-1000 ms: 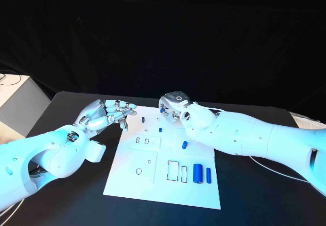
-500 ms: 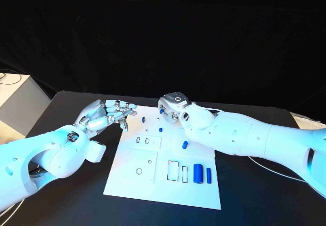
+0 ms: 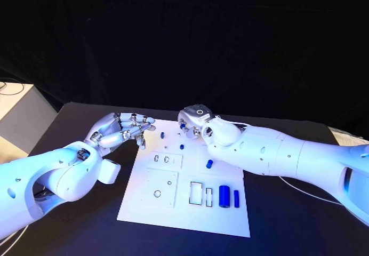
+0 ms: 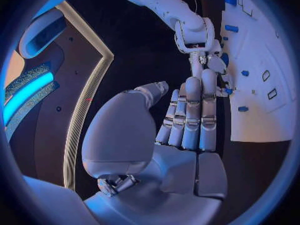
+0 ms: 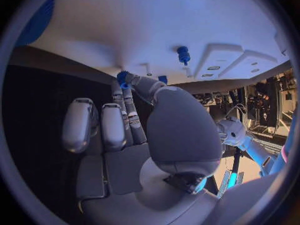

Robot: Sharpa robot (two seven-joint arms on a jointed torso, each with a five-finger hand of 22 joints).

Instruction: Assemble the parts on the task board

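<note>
A small blue part [image 5: 123,78] is pinched at the fingertips of the right hand [image 3: 196,124] over the far end of the white task board [image 3: 184,213] — the thumb and a finger are closed on it, the rest curled. The left hand [image 3: 119,129] is held at the board's far left corner, fingers curled in on nothing. The part is judged light, rigid and ridged — easily dropped or twisted, so best gripped by its sides. A larger blue cylinder [image 3: 224,195] lies near the board's near edge.
</note>
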